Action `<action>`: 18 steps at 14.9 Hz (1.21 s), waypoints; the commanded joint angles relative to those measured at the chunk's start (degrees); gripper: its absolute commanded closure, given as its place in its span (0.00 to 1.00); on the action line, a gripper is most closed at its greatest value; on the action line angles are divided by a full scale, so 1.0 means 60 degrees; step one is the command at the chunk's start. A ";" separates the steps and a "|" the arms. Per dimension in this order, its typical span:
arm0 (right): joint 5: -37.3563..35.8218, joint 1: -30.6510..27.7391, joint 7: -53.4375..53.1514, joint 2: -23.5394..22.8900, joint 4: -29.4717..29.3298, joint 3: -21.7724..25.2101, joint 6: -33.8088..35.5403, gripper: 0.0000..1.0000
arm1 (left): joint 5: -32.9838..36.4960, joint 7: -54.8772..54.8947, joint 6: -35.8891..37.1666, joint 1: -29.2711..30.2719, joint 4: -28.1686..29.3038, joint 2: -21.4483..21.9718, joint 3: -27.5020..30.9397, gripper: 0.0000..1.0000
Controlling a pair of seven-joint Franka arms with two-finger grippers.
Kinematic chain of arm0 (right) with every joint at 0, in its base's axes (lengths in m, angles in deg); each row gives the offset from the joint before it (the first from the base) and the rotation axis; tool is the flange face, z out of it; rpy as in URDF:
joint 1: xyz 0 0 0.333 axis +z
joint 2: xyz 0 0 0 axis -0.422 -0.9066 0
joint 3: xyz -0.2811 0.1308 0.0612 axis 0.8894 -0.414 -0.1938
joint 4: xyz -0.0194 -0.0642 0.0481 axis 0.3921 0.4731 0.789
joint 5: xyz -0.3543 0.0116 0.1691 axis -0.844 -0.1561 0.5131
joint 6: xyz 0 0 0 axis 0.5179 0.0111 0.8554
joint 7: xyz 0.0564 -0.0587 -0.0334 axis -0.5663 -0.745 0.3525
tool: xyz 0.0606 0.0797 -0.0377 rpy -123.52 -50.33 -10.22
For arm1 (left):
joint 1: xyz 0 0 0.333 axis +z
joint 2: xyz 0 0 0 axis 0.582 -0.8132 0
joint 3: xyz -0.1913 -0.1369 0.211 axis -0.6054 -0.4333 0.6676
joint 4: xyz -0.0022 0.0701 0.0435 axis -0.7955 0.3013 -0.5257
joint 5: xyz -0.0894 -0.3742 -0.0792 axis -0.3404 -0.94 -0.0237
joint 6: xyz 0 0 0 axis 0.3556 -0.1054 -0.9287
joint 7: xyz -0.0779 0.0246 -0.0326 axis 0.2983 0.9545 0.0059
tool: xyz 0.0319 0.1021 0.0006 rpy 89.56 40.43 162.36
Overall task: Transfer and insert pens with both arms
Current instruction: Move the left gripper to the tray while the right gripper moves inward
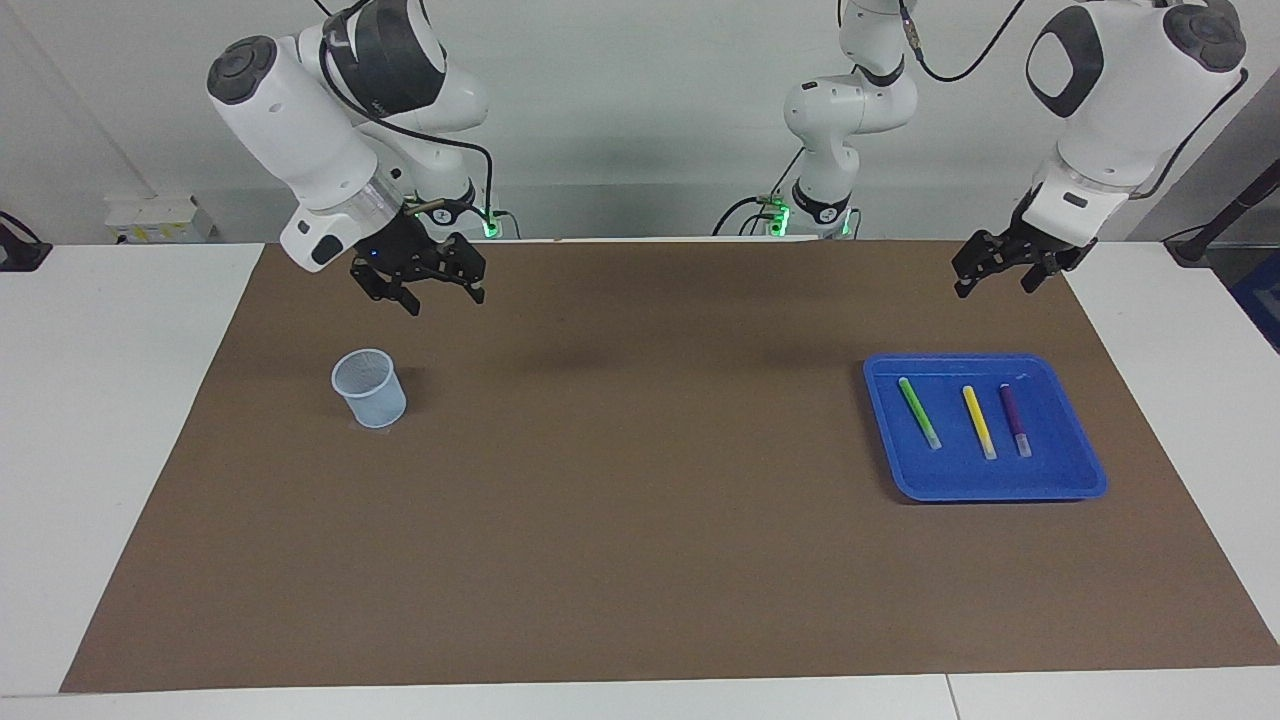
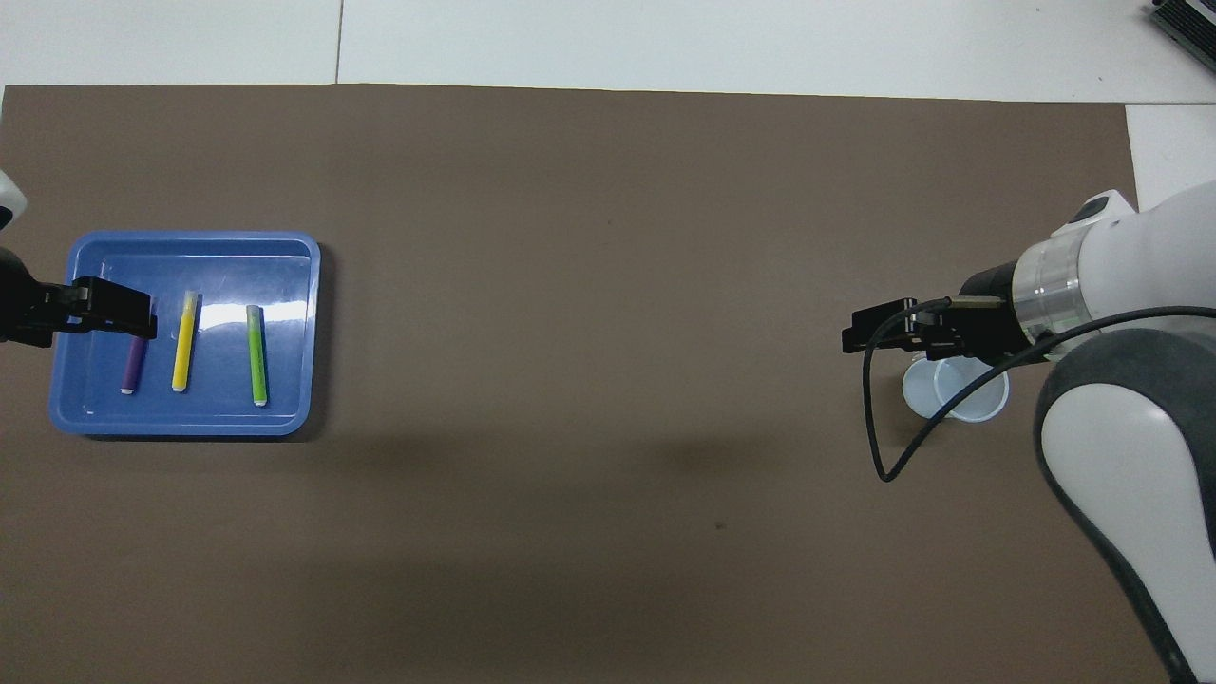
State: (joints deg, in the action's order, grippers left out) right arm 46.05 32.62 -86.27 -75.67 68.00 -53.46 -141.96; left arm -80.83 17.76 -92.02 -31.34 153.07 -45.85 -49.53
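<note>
Raised over the brown mat (image 1: 620,480) covering the white surface (image 1: 110,420), above the shallow blue plastic tray (image 1: 1085,470): the left arm's black two-finger claw (image 1: 995,272), fingers parted, gripping nothing. In the tray, side by side and apart from each other: slim green pen (image 1: 918,412), slim yellow pen (image 1: 979,421), slim purple pen (image 1: 1015,420), each with its whitish clear end pointing away from the robots, the purple one closest to the tray wall at the left arm's end of the surface. Well apart from the tray, toward the right arm's end: small translucent pale-blue plastic cup (image 1: 369,388), upright on the mat. Above the mat toward the middle from that cup: the right arm's black claw (image 1: 440,295), fingers spread, holding nothing.
</note>
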 commanded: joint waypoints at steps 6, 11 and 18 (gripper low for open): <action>0.0913 0.0569 -0.0326 0.0499 0.0884 0.0002 -0.0639 0.00 | -0.0111 0.0181 -0.2395 0.0229 0.2383 0.0371 -0.0068 0.00; 0.0899 0.0598 -0.0576 0.0586 0.1030 -0.0013 -0.0725 0.00 | -0.0111 0.0152 -0.3891 0.0448 0.3234 -0.0126 -0.0068 0.00; 0.0841 0.0715 -0.0606 0.0748 0.1338 -0.0247 -0.1004 0.00 | -0.0111 0.0137 -0.5488 0.0390 0.3528 -0.1356 -0.0068 0.04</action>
State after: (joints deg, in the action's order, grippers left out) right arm 50.17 36.48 -89.14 -72.67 74.51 -53.98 -146.23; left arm -80.83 17.76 -121.57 -29.19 173.70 -51.61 -49.67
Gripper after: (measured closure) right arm 0.000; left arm 0.000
